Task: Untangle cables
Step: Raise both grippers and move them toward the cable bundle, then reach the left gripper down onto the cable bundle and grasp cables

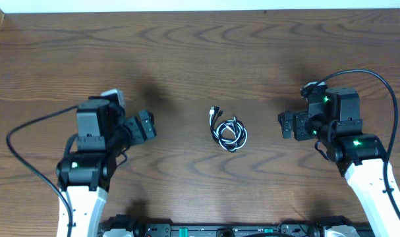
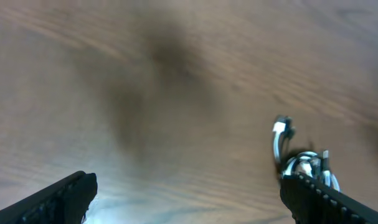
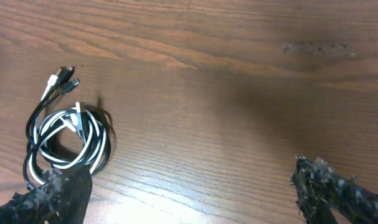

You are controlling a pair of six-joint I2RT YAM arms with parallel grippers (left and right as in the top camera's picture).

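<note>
Both cables [image 1: 228, 133] lie mid-table [image 1: 186, 52] as one small tangled coil, the black cord [image 3: 30, 127] and white cord [image 3: 47, 93] looped together. Nothing is holding them.

The left gripper [image 1: 147, 125] and right gripper [image 1: 285, 125] both have their jaws spread wide and empty. Each faces the coil from its own side, and neither touches it.

Key geometry:
- The coil sits between the two grippers, closer to the right one. Right arm has the shorter reach.
- The bundle's long axis runs roughly front-to-back, slightly diagonal. The plug ends [image 3: 63, 78] stick out on the far side, toward the left arm.
- In the right wrist view the coil is off-centre, just past that gripper's left finger [image 3: 58, 196] and not between the jaws. My read is it needs a lateral shift before closing.
- In the left wrist view the coil is at the right edge, partly hidden behind a finger [image 2: 326, 199], so it's misaligned too.

Likely plan: one arm pins the coil body while the other takes the free plug ends.
</note>
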